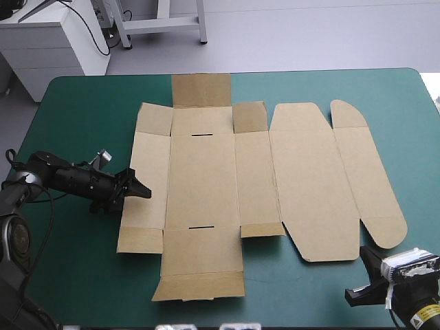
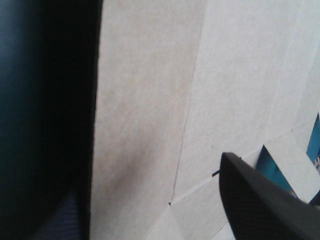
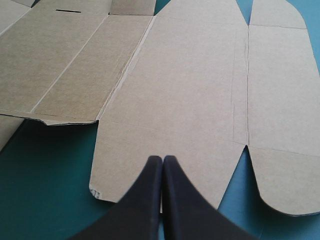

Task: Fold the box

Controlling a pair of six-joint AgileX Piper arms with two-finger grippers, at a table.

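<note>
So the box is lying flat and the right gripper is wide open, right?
Not quite. The box does lie flat, but the right gripper is shut, not open: the right wrist view shows it pinched into one pointed arch.

Pale grey floor [image 1: 309, 34] lies beyond the table [image 1: 289, 295], with a white cabinet [image 1: 41, 41] and a metal frame [image 1: 161, 26]

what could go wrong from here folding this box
1. The left gripper, open at the flat box's left edge, may shove the whole sheet across the teal-green cover instead of lifting it.
2. The right gripper is shut and grips nothing, so the sheet is unpinned and could skew.
</note>
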